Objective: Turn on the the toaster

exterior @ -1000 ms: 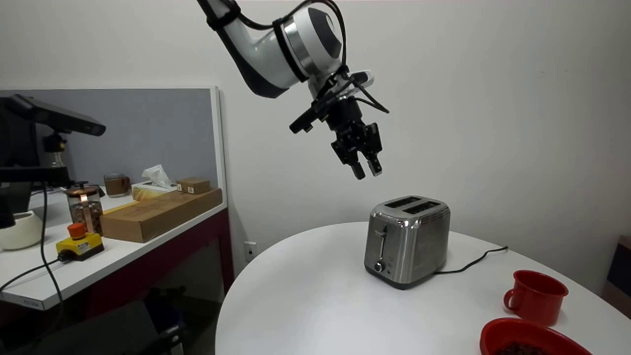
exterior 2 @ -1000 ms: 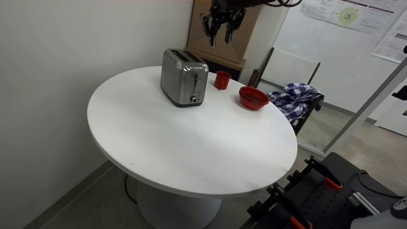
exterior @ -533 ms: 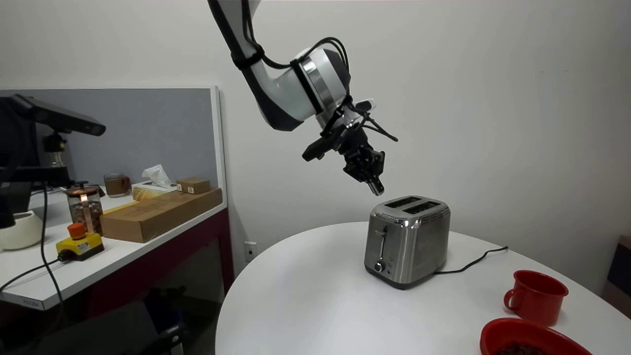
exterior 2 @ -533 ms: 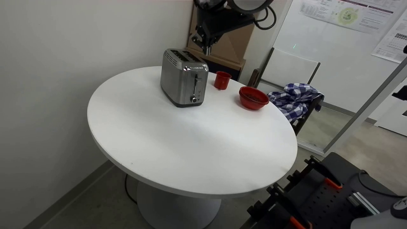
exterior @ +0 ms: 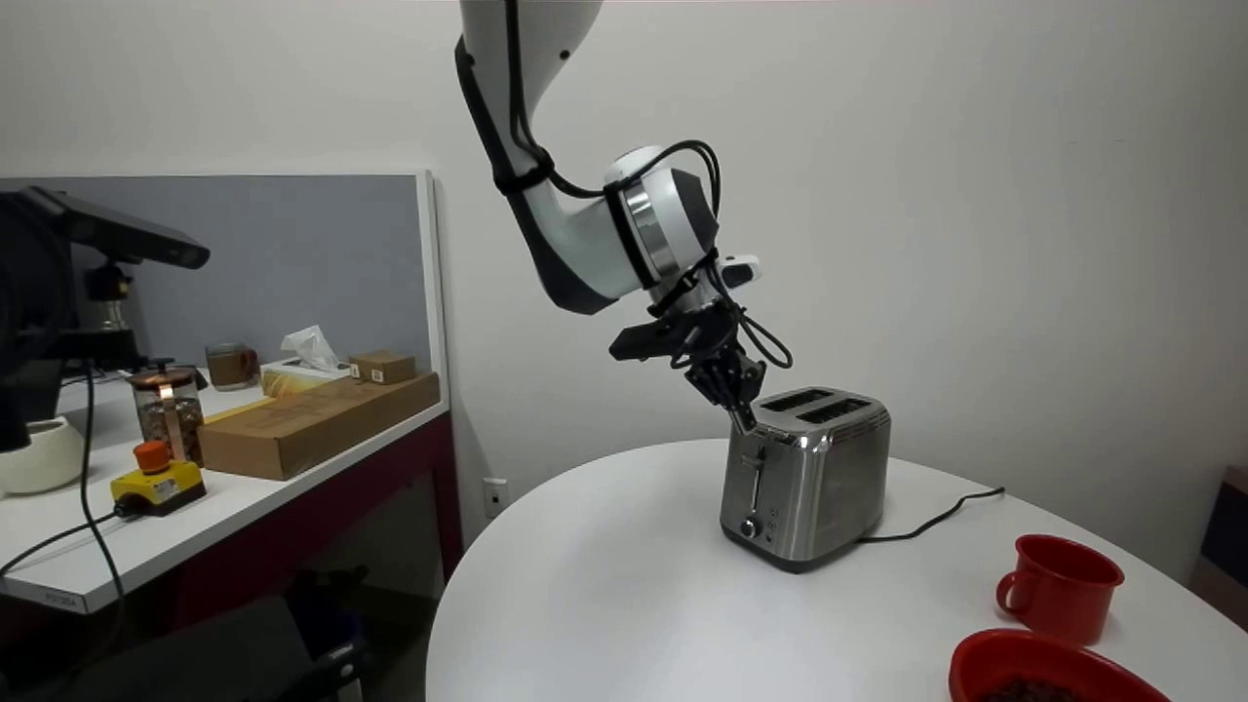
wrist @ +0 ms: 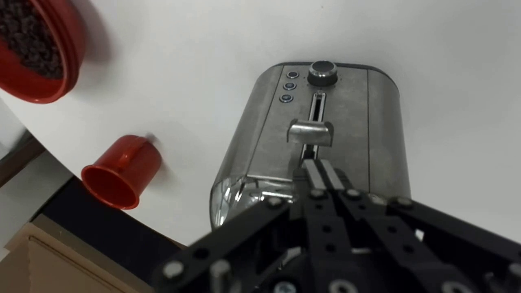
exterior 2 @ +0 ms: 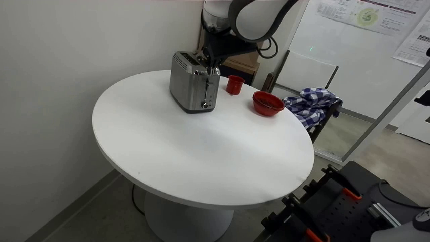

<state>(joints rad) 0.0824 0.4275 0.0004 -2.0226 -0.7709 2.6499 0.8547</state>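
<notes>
Pointing down at the lever (wrist: 310,133) of the toaster (exterior: 809,487): gripper (wrist: 324,175), narrow, fingers (wrist: 315,175) side by side with a thin dark line between. Tips just above the lever, a gap showing in the wrist view; cannot tell whether they touch the toaster. Lever high on its track (wrist: 318,106). Lower on that end, a knob (wrist: 322,73), three buttons (wrist: 289,86) beside it. Arm (exterior: 604,234) bent above. Toaster upright on the round white table (exterior 2: 201,158); slots (exterior: 832,410) up, black cord (exterior: 931,524) trailing from its base. Mug (wrist: 134,162), red, upright, off to one side, apart from it. Bowl (exterior 2: 265,109), also red, dark bits inside, near the mug. Well beyond the table, in an exterior view: desk (exterior: 234,499) with yellow button box (exterior: 161,487), press (exterior: 168,414), long carton (exterior: 312,429), tissue box (exterior: 292,380). In an exterior view, past the table edge: checked blue-and-white cloth (exterior 2: 310,106), white board (exterior 2: 356,60) behind.
</notes>
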